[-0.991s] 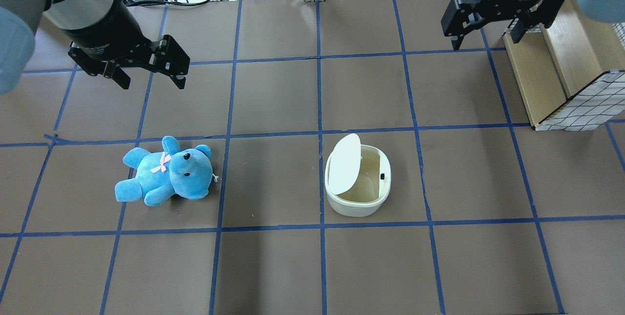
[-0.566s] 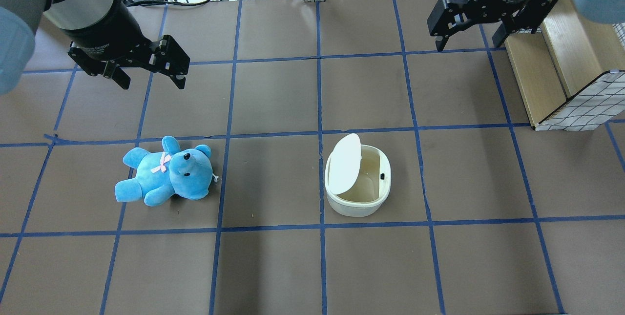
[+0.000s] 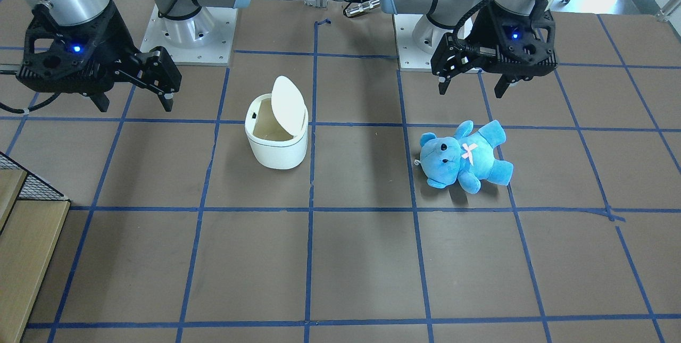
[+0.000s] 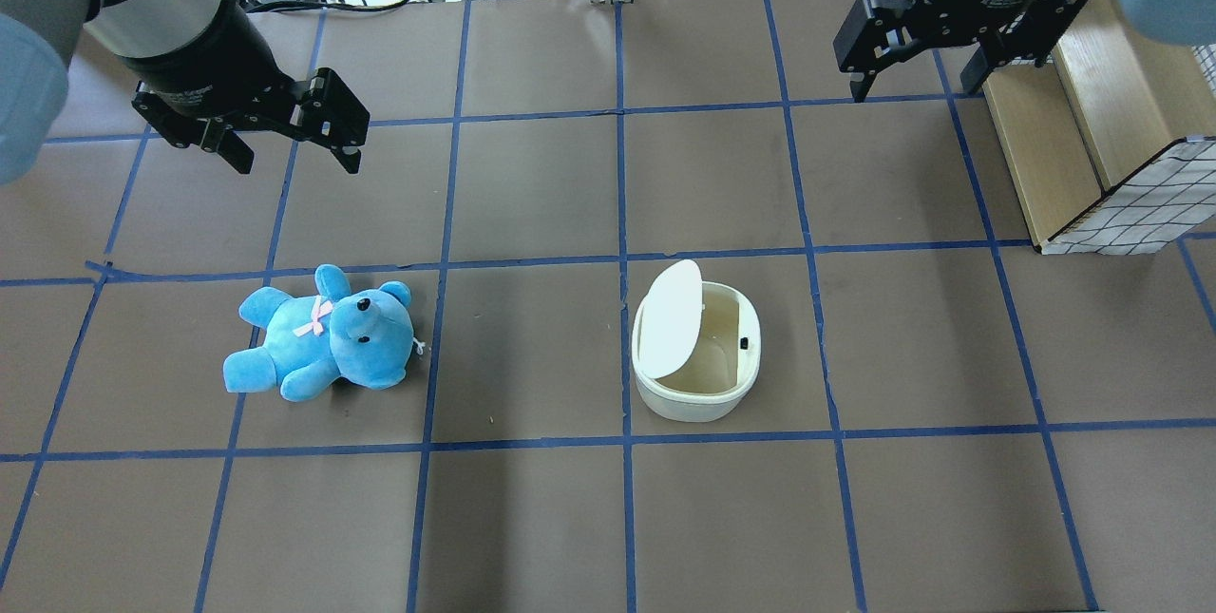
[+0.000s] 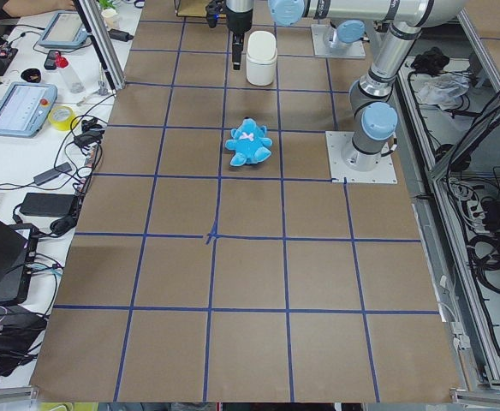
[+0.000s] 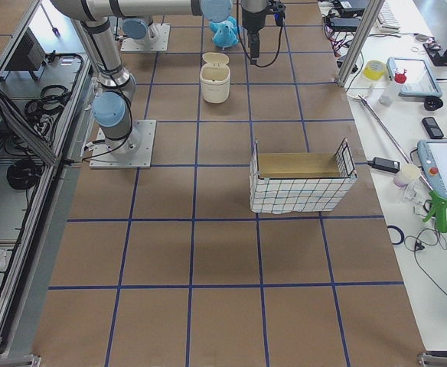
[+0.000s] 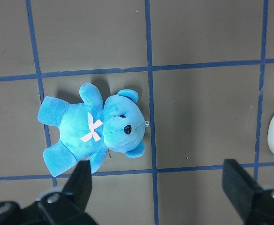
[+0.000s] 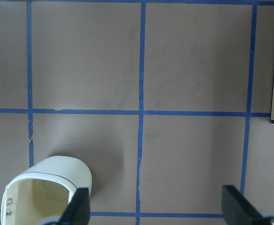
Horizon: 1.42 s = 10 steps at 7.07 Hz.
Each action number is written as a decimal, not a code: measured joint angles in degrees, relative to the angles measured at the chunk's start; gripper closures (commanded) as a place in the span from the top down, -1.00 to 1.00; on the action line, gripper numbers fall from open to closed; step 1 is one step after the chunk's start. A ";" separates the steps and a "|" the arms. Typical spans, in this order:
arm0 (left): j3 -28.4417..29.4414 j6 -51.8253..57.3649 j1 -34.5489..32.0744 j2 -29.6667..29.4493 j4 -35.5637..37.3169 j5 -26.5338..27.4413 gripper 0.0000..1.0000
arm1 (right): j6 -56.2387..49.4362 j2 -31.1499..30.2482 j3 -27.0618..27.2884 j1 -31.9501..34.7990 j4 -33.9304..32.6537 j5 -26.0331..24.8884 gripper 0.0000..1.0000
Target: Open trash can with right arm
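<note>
Trash can (image 4: 695,392): white, standing upright on the counter (image 4: 532,195), in the grid square just right of the middle blue tape line (image 4: 621,204) in the overhead view, near the front line of that square.
Lid (image 4: 670,316): lifted, standing almost upright on the side of the can that faces the bear. The opening is uncovered, and a pale inside with a small black part on the inner wall can be seen.
Right hand (image 4: 914,81): both fingers spread wide, nothing between them. It hangs above the counter, well apart from the trash can, at the far right part of the grid and just beside the wooden box. Its blue light is on in the front-facing view.
Right wrist view: the open rim of the can is at the lower left corner, and the two fingertips at the bottom edge are far from each other.
Left hand (image 4: 296,162): also wide and empty, above the counter on the far side of the bear, not touching it.
Bear (image 4: 323,339): blue plush with a pink bow, lying on its back, well apart from the trash can, on the robot's left.
Wooden box (image 4: 1092,147): with wire grid walls, on the right side of the counter.
</note>
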 measured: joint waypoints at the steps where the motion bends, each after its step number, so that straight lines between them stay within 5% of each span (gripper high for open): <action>1: 0.00 0.00 0.00 0.00 0.00 0.00 1.00 | 0.02 -0.02 -0.07 0.00 0.89 -0.44 1.00; 10: 0.00 0.00 0.00 0.00 0.00 -0.01 1.00 | -0.04 -0.09 -0.01 -0.07 1.99 1.28 1.00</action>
